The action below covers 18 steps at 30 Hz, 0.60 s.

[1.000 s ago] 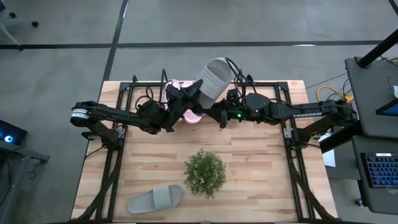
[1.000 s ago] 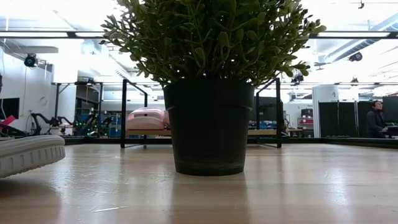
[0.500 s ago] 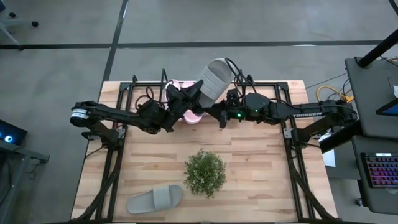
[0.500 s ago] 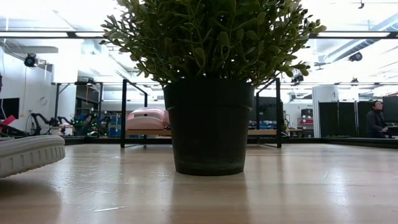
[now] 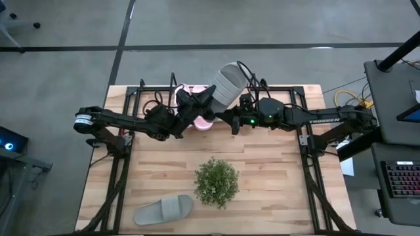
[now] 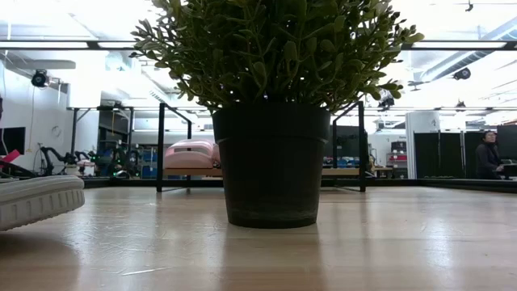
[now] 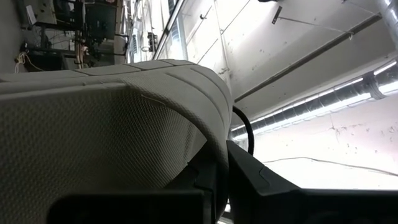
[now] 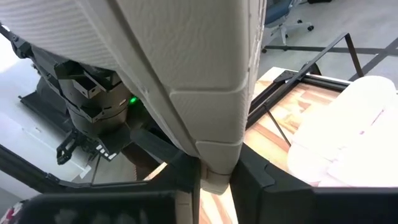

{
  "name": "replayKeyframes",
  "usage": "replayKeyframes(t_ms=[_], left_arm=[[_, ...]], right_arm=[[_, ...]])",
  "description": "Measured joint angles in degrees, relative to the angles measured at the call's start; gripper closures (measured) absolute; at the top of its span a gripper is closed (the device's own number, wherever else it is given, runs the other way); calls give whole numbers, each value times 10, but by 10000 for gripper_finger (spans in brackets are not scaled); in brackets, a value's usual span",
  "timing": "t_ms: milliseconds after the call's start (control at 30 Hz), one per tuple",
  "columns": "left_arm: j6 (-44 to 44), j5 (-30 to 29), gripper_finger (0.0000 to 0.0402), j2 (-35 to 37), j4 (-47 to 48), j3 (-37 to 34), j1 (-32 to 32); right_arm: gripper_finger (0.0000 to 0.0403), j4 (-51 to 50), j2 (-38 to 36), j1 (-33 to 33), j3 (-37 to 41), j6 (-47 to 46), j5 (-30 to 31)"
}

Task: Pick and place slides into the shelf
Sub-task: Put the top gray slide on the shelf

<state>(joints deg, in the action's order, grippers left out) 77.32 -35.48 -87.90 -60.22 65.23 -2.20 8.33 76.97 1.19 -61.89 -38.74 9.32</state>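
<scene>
Potted plant in dark pot stood center on wooden worktop. Grey slide lay at one edge, partly cut off. Behind the pot, pink slide rested on shelf. Both end effectors appeared. Person stood in background.

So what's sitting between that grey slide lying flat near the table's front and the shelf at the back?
From above, the plant stands part-way between the flat grey slide and the shelf; otherwise bare tabletop, with both arms overhead near the shelf.
</scene>
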Motion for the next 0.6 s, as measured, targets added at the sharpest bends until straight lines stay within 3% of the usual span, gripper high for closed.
replayKeyframes(t_ms=[333, 600], left_arm=[[1, 13, 401, 0, -2, -5, 0], [1, 65, 372, 1, -29, -27, 0]], right_arm=[[359, -5, 0, 0, 0, -2, -1], [361, -12, -2, 0, 0, -2, -3]])
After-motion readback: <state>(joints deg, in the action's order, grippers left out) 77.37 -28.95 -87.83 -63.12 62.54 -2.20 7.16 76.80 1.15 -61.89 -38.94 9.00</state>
